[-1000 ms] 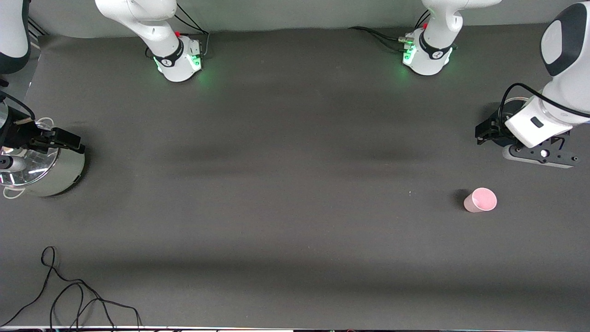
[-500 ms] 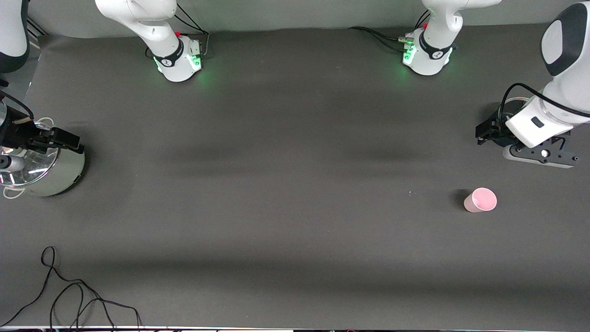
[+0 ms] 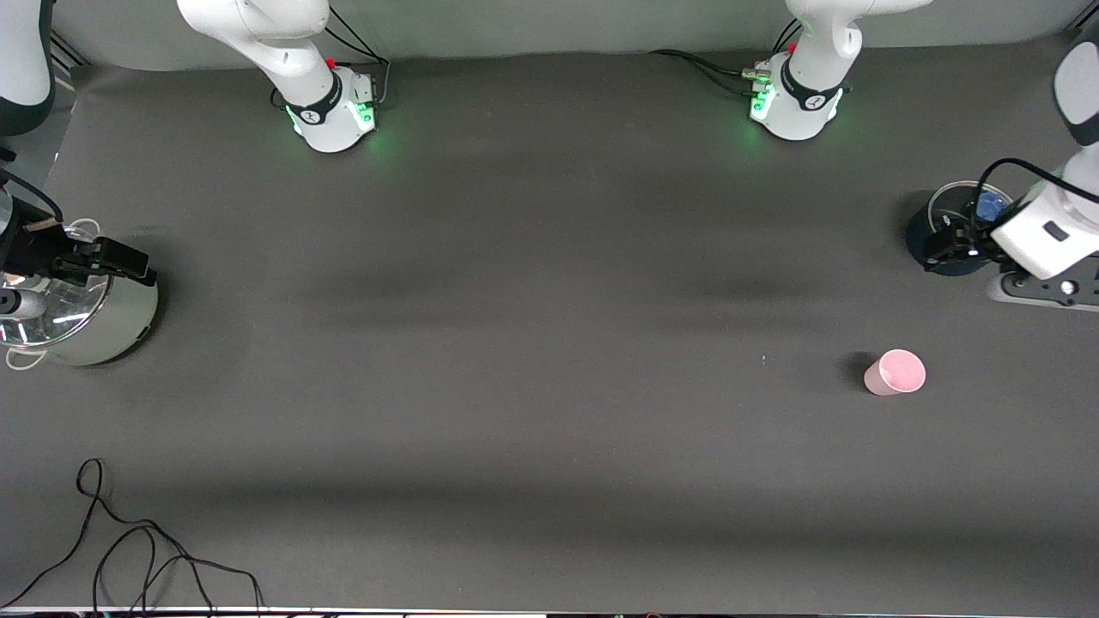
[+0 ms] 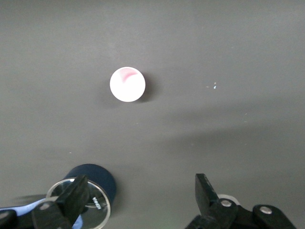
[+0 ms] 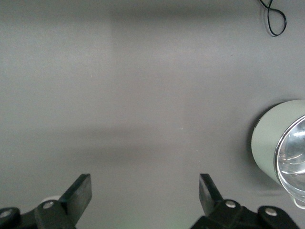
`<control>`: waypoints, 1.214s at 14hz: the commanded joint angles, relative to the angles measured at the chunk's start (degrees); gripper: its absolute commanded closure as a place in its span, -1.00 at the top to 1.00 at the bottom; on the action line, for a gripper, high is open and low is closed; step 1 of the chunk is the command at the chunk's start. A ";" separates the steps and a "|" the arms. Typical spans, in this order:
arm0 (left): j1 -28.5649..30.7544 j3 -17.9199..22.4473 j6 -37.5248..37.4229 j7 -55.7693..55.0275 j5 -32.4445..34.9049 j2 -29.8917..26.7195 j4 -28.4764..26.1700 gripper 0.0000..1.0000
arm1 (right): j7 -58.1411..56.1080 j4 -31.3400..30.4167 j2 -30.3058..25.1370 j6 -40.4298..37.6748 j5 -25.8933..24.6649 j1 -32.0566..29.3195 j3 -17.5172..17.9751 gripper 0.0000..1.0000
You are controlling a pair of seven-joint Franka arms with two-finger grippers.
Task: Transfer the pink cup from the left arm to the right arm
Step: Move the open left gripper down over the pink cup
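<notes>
Pink cup (image 3: 895,372) stood upright, unheld, on the tabletop (image 3: 549,343).
My left fingers (image 4: 76,193) were spread over a dark-blue jar (image 3: 949,230); my right fingers (image 5: 78,191) were spread beside a steel pot (image 3: 81,313).

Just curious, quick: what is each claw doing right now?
Left claw: open, empty, over the table near the dark blue pot; pink cup untouched.
Right claw: open, empty, beside the steel pot.

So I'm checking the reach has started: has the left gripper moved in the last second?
Yes. The left gripper has shifted toward the table's edge at the left arm's end, uncovering the dark blue pot, while the pink cup stays put.
</notes>
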 commanded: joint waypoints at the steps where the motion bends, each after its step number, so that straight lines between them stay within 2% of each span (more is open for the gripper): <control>1: 2.48 -0.26 -0.08 3.15 -0.29 2.14 2.48 0.99 | -0.92 1.27 0.49 -0.79 -0.36 0.69 -0.55 1.00; 5: 3.97 0.44 0.45 3.24 -0.47 4.86 4.75 0.98 | -0.92 1.27 0.49 -0.79 -0.36 0.69 -0.55 1.00; 9: 6.87 0.44 1.23 10.52 -1.69 8.64 6.87 0.99 | -0.92 1.27 0.49 -0.79 -0.36 0.60 -0.55 1.00; 15: 15.83 0.53 7.29 41.51 -13.98 16.02 7.32 0.99 | -0.92 1.27 0.49 -0.79 -0.36 0.69 -0.55 1.00; 17: 18.20 0.53 10.53 55.46 -17.94 18.74 7.32 0.98 | -0.92 1.27 0.49 -0.79 -0.36 0.60 -0.55 1.00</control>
